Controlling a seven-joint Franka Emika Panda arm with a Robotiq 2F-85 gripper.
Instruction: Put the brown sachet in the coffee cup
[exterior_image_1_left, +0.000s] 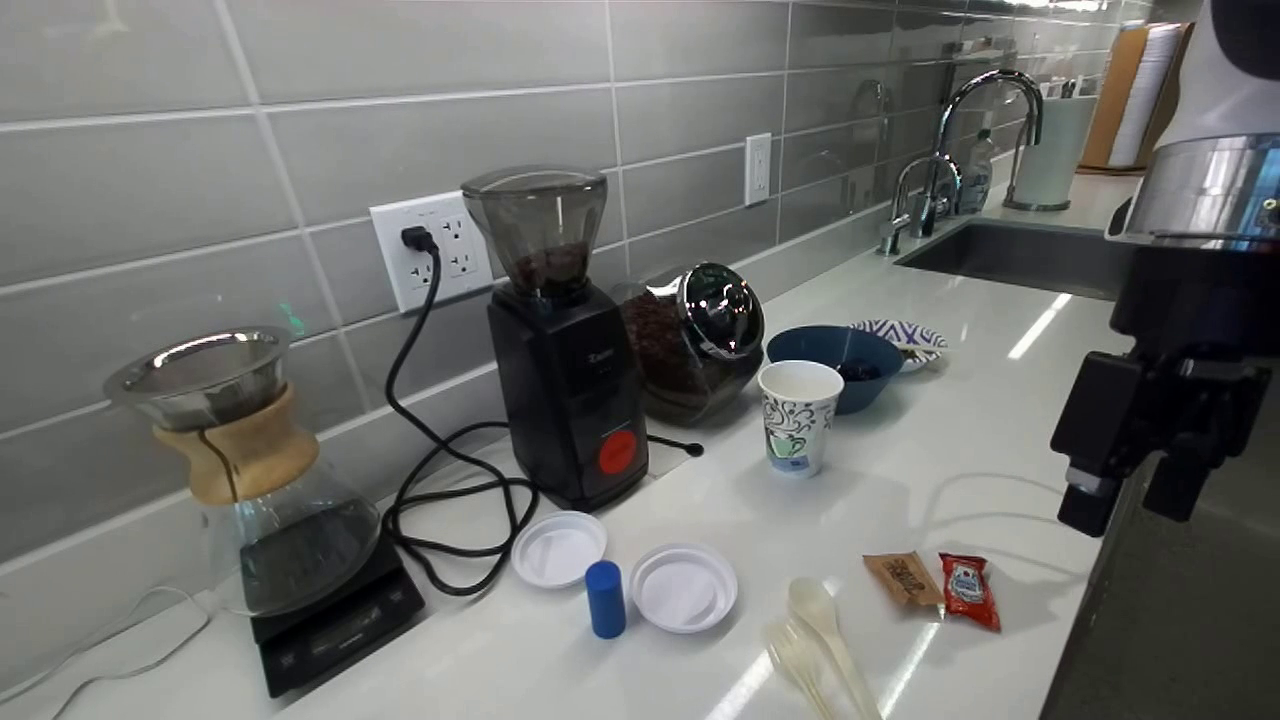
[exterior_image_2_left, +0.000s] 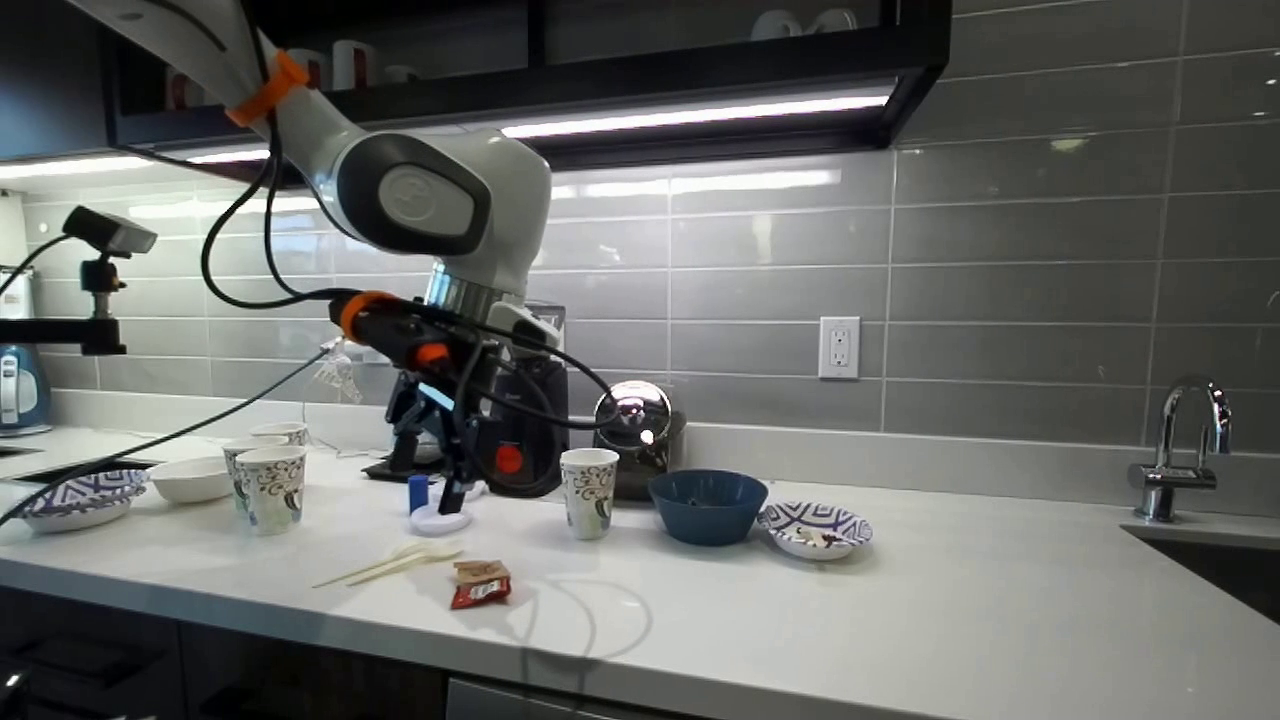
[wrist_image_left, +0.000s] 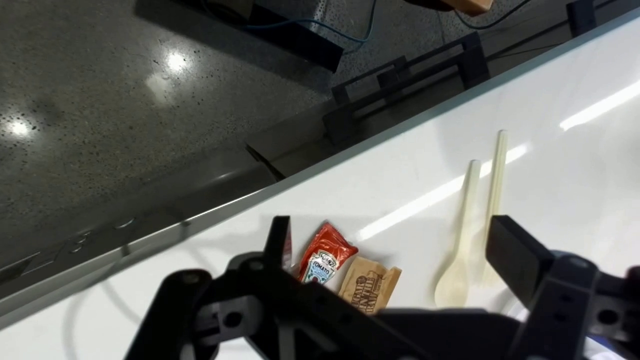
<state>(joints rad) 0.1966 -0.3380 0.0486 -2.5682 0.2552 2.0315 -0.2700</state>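
My fingers (wrist_image_left: 520, 255) hang parted and empty, and with the Sugar In The Raw sachet (wrist_image_left: 369, 287) on the worktop (wrist_image_left: 390, 185), the Heinz tomato packet (wrist_image_left: 326, 254) just beside it at ten o'clock in the wrist view, I risk pinching both if I close off-centre.

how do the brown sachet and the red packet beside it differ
The brown sachet is matte tan, while the red packet is shiny red. The brown sachet has dark print straight on the tan; the red packet carries a pale label with the word "Tomato". The red packet lies nearer the front edge of the counter than the brown sachet does. Both are small, roughly rectangular packets lying on the counter.
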